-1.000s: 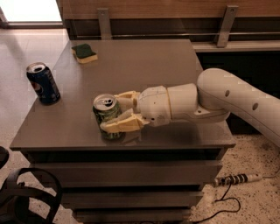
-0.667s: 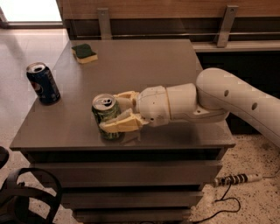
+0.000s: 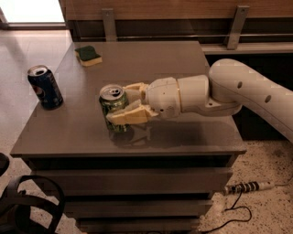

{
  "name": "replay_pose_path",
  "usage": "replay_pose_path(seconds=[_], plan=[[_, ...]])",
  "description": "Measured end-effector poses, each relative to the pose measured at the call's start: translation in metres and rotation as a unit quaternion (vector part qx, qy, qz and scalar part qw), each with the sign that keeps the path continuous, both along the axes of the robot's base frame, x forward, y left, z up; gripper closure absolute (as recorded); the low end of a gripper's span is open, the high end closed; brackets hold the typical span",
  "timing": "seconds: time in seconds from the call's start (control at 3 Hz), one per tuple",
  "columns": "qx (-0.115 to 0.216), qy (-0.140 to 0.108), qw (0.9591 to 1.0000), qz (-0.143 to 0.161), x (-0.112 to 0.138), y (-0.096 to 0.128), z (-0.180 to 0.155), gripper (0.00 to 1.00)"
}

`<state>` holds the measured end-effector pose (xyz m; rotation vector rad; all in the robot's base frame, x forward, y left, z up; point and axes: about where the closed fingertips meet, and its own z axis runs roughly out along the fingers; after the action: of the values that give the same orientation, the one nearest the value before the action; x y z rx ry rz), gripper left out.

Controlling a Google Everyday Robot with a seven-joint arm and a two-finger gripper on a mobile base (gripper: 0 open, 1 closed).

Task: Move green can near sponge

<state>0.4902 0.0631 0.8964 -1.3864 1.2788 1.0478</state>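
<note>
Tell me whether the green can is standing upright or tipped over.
Upright. The green can shows its silver top facing up, its base just off the table, with the gripper shut around its sides.

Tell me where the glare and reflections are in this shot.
Camera view: the top-left corner is blown out white; the glossy table mirrors the hand, shut on the green can near the front edge, with a dim shadow beneath.
</note>
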Motion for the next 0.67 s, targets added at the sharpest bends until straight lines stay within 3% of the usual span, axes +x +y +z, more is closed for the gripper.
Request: replay_pose_path(seconds=[0.67], plan=[[0.026,0.015,0.9974,-0.065,0.087,-0.027,0.056,1.00]])
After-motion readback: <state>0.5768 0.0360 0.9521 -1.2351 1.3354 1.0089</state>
